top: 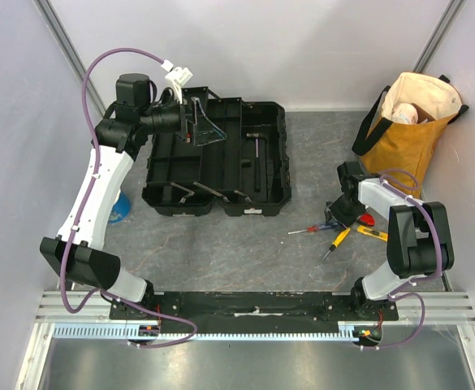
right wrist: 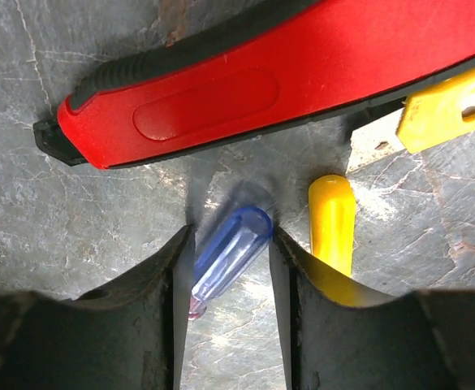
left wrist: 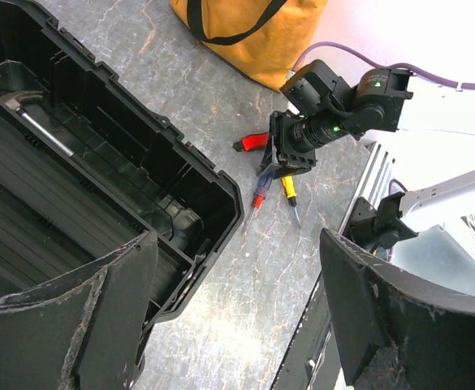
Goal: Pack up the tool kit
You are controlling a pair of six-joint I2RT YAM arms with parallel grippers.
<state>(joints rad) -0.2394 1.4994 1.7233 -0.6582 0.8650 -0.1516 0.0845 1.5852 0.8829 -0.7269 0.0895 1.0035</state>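
The black toolbox lies wide open at the back left, and a metal-shafted tool rests inside it. My left gripper hangs open above the box and holds nothing; in the left wrist view its fingers frame the box's near corner and bare table. My right gripper is down on the table at the right. Its fingers are closing around a blue-handled screwdriver, which lies slanted between them. Beside it are a yellow-handled screwdriver, a red-handled knife and a yellow knife.
A mustard tote bag stands at the back right, close behind the right arm. A small blue cup sits by the left arm's side. The loose tools lie between the toolbox and the right arm's base.
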